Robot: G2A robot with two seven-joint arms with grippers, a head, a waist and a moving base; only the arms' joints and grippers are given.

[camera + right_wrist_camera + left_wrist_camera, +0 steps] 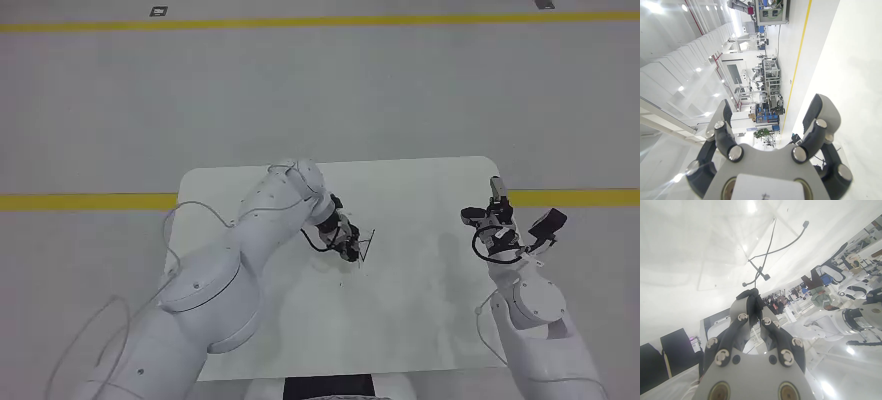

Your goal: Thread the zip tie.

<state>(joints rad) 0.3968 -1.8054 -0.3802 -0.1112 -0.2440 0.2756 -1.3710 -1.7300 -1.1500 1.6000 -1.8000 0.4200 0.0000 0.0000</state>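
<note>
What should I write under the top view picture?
Left gripper pinches a black zip tie over the table; right gripper hangs open nearby.

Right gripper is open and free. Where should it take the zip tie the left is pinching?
Probably the long strap of the zip tie, well beyond the left gripper, coming from the side of the right gripper, jaws across the strap: it runs straight and free there.

The right hand (770,100) holds its two fingers (726,111) spread wide apart, aimed out over a pale hall floor (815,47) crossed by a yellow line (797,62).
</note>
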